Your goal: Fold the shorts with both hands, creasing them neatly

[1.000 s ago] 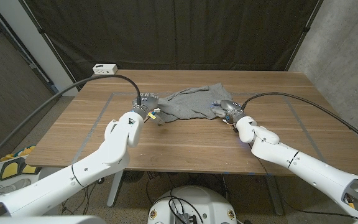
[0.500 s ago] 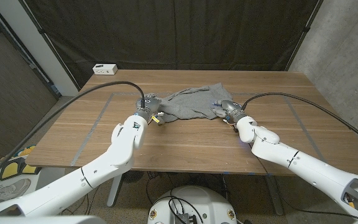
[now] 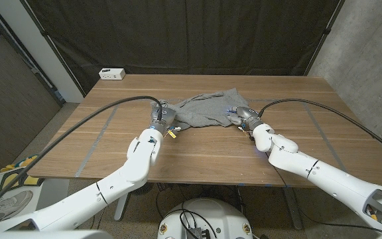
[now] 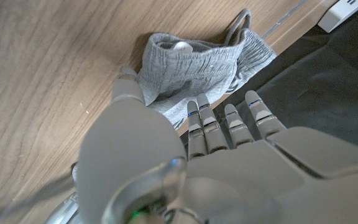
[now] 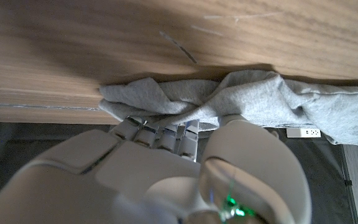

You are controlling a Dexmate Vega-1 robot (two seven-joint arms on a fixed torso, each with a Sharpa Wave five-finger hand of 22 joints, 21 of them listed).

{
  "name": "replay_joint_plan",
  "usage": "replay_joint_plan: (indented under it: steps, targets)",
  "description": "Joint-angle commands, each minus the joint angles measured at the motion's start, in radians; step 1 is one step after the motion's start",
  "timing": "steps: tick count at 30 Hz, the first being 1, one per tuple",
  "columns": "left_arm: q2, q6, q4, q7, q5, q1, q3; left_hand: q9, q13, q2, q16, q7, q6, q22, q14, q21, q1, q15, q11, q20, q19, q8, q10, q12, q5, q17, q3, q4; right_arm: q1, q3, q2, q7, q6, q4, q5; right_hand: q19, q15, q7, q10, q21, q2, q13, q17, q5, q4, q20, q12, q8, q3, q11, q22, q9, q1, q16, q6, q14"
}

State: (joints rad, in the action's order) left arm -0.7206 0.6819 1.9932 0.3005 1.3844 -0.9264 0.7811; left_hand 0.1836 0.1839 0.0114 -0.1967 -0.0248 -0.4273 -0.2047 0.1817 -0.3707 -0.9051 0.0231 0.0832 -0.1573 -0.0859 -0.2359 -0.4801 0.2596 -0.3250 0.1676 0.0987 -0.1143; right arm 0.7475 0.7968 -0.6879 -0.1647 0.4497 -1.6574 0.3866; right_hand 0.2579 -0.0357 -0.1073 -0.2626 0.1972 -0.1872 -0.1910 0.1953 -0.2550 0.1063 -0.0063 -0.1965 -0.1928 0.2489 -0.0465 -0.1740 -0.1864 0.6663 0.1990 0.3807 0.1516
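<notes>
The grey shorts [image 3: 204, 109] lie crumpled at the middle of the wooden table [image 3: 197, 156]. My left hand [image 3: 164, 119] is at their left end. In the left wrist view the elastic waistband [image 4: 194, 53] lies bunched ahead of the left hand [image 4: 185, 162], and a fold of cloth runs down between its thumb and straight fingers [image 4: 211, 127]. My right hand [image 3: 239, 116] is at the shorts' right end. In the right wrist view the right hand [image 5: 166, 162] has its fingers [image 5: 160, 134] curled into the bunched grey cloth [image 5: 229, 99], thumb on top.
A white power strip [image 3: 112, 74] sits at the table's far left corner. Thin taped lines [image 3: 109, 124] mark a rectangle on the tabletop. A black curtain [image 3: 191, 33] hangs behind the table. Bare wood spreads in front of the shorts.
My left arm has swung inward and its hand has shifted slightly right, closer onto the shorts' left end. The right hand and the shorts stay where they were.
</notes>
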Motion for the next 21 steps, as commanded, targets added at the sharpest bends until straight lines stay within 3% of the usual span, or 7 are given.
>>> replay_joint_plan:
  steps: [1, 7, 13, 16, 17, 21]
  targets:
    - [0.035, -0.042, -0.076, 0.043, 0.132, 0.017, 0.033, 0.002, 0.004, -0.004, -0.007, 0.003, -0.030, -0.005, 0.014, -0.010, -0.018, -0.005, 0.009, 0.003, -0.005, -0.007, -0.028, 0.011, 0.008, 0.002, 0.004, -0.013, -0.006, 0.002, 0.006, -0.008, -0.009, 0.017, -0.011, 0.004, -0.067, -0.001, -0.008, 0.004, 0.008, -0.001, -0.001, 0.003, 0.000, 0.012, -0.002, -0.006, 0.011, -0.001, -0.003, 0.000, 0.006, -0.001, 0.008, 0.007]
    - [0.057, -0.073, -0.122, 0.070, 0.131, 0.034, 0.039, 0.002, 0.005, -0.020, -0.005, 0.009, -0.032, -0.008, 0.016, -0.009, -0.036, -0.005, 0.007, -0.005, 0.000, -0.002, -0.034, 0.006, 0.018, 0.002, 0.014, -0.018, -0.009, 0.003, 0.002, -0.002, -0.006, 0.016, -0.014, 0.004, -0.067, 0.001, -0.008, 0.004, 0.009, -0.001, -0.001, 0.005, -0.001, 0.012, -0.002, -0.006, 0.014, -0.003, -0.003, 0.000, 0.005, -0.001, 0.011, 0.008]
    - [0.071, -0.094, -0.179, 0.015, 0.121, 0.046, 0.056, 0.002, 0.006, -0.057, -0.008, -0.036, -0.099, -0.013, 0.053, -0.018, -0.098, -0.032, 0.025, 0.000, -0.011, -0.006, -0.098, 0.008, 0.065, 0.001, 0.045, -0.037, -0.009, -0.001, 0.001, -0.003, -0.005, 0.019, -0.020, 0.004, -0.068, 0.002, -0.009, 0.004, 0.009, -0.001, -0.002, 0.006, -0.001, 0.013, -0.002, -0.007, 0.017, -0.002, -0.003, 0.000, 0.004, -0.001, 0.015, 0.008]
    - [0.073, -0.092, -0.195, -0.016, 0.127, 0.049, 0.065, 0.004, 0.007, -0.088, -0.008, -0.058, -0.194, -0.017, 0.092, -0.034, -0.166, -0.052, 0.060, 0.006, -0.034, -0.019, -0.180, 0.014, 0.111, 0.000, 0.078, -0.051, -0.014, 0.002, 0.001, 0.003, 0.001, 0.019, -0.019, 0.004, -0.068, 0.004, -0.009, 0.004, 0.009, -0.001, -0.002, 0.007, -0.001, 0.014, -0.002, -0.007, 0.018, -0.003, -0.003, 0.000, 0.003, -0.001, 0.018, 0.008]
    - [0.077, -0.085, -0.202, -0.039, 0.126, 0.047, 0.065, 0.004, 0.008, -0.106, -0.008, -0.061, -0.222, -0.018, 0.104, -0.039, -0.199, -0.060, 0.059, 0.007, -0.040, -0.021, -0.200, 0.012, 0.114, 0.000, 0.097, -0.056, -0.014, 0.002, 0.001, -0.002, 0.000, 0.021, -0.018, 0.004, -0.068, 0.003, -0.010, 0.004, 0.009, -0.001, -0.002, 0.007, -0.002, 0.014, -0.002, -0.007, 0.018, -0.001, -0.003, 0.000, 0.003, -0.001, 0.018, 0.008]
    - [0.081, -0.071, -0.216, -0.092, 0.119, 0.047, 0.066, 0.007, 0.011, -0.158, -0.003, -0.081, -0.348, -0.023, 0.149, -0.063, -0.311, -0.092, 0.096, 0.015, -0.060, -0.035, -0.312, 0.024, 0.109, 0.000, 0.162, -0.063, -0.020, 0.005, 0.005, 0.002, -0.003, 0.029, -0.019, 0.004, -0.069, 0.004, -0.010, 0.004, 0.010, -0.001, -0.002, 0.008, -0.002, 0.014, -0.002, -0.007, 0.020, -0.002, -0.003, 0.000, 0.003, -0.001, 0.019, 0.008]
